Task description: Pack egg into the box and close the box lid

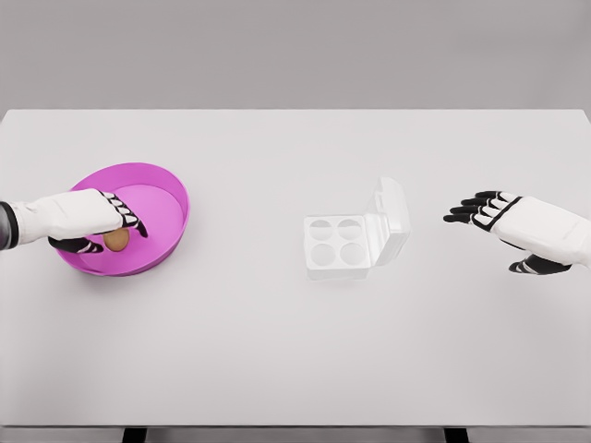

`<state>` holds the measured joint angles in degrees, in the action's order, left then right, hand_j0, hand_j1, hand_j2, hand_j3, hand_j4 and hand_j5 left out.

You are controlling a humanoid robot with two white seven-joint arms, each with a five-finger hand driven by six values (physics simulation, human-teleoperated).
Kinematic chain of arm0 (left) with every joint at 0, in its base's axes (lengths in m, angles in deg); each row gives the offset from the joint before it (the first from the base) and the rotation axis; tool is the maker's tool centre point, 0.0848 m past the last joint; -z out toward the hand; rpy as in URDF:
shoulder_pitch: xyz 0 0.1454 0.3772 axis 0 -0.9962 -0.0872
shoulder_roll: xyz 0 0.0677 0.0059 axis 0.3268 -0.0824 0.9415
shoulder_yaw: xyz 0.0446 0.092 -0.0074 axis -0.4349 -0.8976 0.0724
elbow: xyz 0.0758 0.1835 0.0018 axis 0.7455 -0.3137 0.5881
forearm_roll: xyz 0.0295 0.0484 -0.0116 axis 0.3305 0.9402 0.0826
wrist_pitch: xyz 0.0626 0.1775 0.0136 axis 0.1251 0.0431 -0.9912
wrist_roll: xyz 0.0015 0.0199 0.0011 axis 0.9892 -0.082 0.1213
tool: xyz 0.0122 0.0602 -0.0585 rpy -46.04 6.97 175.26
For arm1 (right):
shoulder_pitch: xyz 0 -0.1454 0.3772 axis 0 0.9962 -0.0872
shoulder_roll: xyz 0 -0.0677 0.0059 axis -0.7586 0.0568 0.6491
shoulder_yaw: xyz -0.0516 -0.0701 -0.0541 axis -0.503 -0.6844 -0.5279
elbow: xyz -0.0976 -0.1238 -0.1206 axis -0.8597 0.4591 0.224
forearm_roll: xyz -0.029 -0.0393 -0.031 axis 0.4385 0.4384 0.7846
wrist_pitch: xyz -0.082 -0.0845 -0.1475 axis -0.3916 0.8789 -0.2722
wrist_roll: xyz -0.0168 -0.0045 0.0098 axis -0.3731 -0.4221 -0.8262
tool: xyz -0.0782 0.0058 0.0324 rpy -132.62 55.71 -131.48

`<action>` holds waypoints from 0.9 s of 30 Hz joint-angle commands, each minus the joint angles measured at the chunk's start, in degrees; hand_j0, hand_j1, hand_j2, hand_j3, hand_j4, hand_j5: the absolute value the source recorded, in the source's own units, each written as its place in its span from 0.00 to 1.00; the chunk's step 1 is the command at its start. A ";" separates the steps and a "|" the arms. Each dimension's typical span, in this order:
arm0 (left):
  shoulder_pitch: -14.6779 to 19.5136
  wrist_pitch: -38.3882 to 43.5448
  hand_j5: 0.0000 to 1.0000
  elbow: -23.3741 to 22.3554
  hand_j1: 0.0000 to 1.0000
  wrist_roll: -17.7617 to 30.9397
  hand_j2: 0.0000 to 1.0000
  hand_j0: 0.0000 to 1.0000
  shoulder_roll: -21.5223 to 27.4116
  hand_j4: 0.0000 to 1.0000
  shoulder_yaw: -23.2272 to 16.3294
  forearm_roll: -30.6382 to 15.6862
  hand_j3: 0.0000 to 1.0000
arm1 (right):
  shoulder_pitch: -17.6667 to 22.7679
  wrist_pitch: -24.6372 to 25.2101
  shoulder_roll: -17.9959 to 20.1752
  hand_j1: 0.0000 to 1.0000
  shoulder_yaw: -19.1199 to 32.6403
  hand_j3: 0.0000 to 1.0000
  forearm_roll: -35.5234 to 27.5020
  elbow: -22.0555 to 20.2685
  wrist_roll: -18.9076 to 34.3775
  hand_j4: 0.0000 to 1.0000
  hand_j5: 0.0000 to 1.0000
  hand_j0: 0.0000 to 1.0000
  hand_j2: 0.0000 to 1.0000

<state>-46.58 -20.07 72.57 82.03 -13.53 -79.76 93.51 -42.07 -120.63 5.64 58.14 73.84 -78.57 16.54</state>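
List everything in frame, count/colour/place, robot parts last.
table: 1, white, fills most of the view
bowl: 1, magenta, left side of the table
egg: 1, brown, inside the bowl, between the left robot hand's fingers
egg box: 1, white, four empty cups, right of centre on the table
box lid: 1, translucent white, standing open on the box's right side
left robot hand: 1, white with black fingers, reaching into the bowl, open around the egg
right robot hand: 1, white with black fingers, spread open right of the box, holding nothing
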 commanded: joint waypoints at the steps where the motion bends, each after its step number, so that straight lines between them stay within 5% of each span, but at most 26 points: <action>1: -0.09 0.13 0.70 -0.08 0.70 -0.02 0.70 0.70 0.05 0.70 0.02 -0.23 0.70 | 0.00 0.16 0.06 1.00 0.12 1.00 -0.34 -0.02 -0.03 1.00 1.00 1.00 1.00; 27: -0.09 0.13 0.61 -0.08 0.61 -0.02 0.61 0.61 -0.03 0.61 -0.07 0.65 0.61 | 0.26 0.16 0.15 1.00 0.56 1.00 -0.42 -0.02 -0.03 1.00 1.00 1.00 1.00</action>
<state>-46.67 -19.99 72.55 81.98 -13.62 -79.83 94.16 -41.81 -120.63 5.79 58.67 73.77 -78.57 16.54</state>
